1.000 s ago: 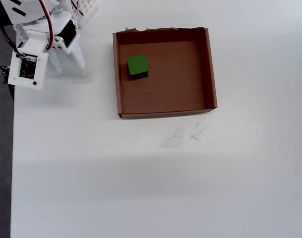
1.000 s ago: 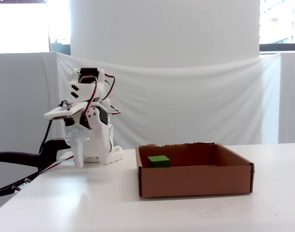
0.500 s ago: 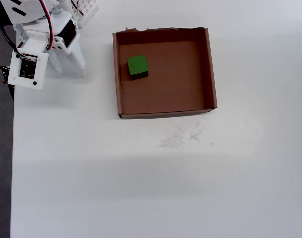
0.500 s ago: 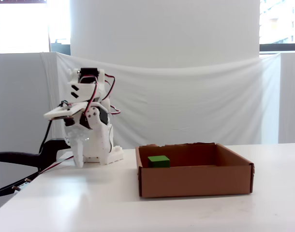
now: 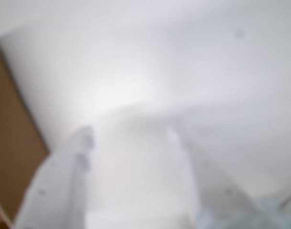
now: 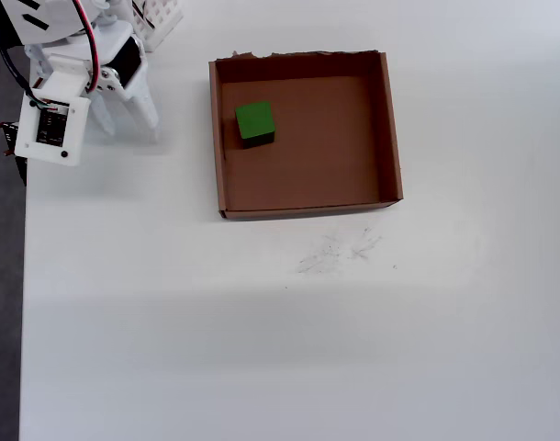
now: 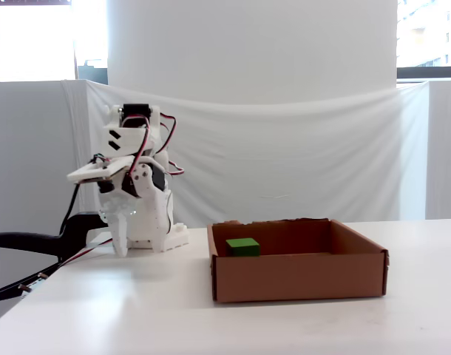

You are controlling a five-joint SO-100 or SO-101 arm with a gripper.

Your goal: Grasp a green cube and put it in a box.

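Cube [image 6: 255, 120] inside box [image 6: 390, 129], near its left wall. Gripper [image 6: 126, 124] apart, jaws spread, empty. Wrist view blurred, possibly box edge at left.

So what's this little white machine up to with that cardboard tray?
Nothing is being handled right now. The green cube already lies inside the box, near its left wall in the overhead view. The arm is folded up beside the box, and its gripper is open, empty, and pointing down at the bare table.

Readable text: none in any view
Box [image 6: 390, 129]: plain cardboard, no print
Green cube [image 6: 255, 120]: unmarked faces
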